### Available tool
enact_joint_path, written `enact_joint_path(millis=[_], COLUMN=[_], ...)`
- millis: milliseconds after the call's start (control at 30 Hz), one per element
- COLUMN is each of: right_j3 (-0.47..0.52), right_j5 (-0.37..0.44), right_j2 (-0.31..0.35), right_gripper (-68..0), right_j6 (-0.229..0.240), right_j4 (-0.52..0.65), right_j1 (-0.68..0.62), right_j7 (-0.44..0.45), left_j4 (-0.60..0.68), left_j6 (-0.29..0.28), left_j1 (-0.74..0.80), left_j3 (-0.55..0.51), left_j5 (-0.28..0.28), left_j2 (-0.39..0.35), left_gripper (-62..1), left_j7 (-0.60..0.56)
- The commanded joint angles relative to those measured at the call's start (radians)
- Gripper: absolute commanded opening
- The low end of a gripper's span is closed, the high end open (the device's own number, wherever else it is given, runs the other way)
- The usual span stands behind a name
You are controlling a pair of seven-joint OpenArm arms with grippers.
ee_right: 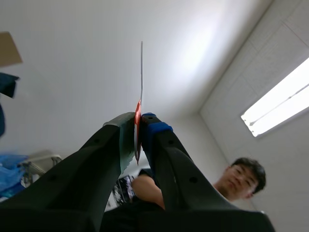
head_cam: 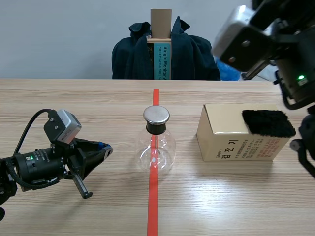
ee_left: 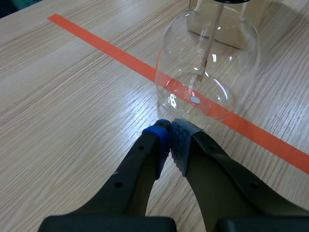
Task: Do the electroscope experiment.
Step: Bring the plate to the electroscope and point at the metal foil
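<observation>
The electroscope, a round glass flask point(head_cam: 155, 150) with a flat metal cap point(head_cam: 156, 115), stands on the orange tape line at the table's middle. My left gripper point(head_cam: 105, 149) lies low on the table just left of the flask, shut on nothing. In the left wrist view its pads meet point(ee_left: 170, 137) a short way before the flask point(ee_left: 207, 63). My right arm point(head_cam: 256, 34) is raised at the top right. Its gripper point(ee_right: 139, 133) points up at the ceiling, shut on a thin sheet point(ee_right: 141, 82) seen edge-on, reddish where the pads pinch it.
A tan cardboard box point(head_cam: 236, 142) stands right of the flask with a black fuzzy cloth point(head_cam: 268, 123) on its top right corner. A chair draped with a dark jacket point(head_cam: 165, 49) sits across the table. A person point(ee_right: 241, 179) shows behind the right gripper.
</observation>
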Motion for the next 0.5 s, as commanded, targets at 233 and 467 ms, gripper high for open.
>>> enact_joint_path(millis=[233, 467], right_j3=[-0.177, -0.267], right_j5=[-0.078, -0.091], right_j2=[0.009, 0.008], right_gripper=[-66.9, -66.9], right_j6=[0.011, 0.014], right_j4=[-0.130, -0.233], right_j1=[0.025, 0.025], right_j7=[-0.001, 0.029], left_j4=[0.011, 0.011], left_j6=[0.002, 0.002], left_j1=[-0.006, -0.006], left_j3=[-0.008, -0.008], left_j5=[0.014, 0.018], left_j2=[0.022, 0.021], left_gripper=[-57.9, -57.7], left_j7=[-0.020, -0.021])
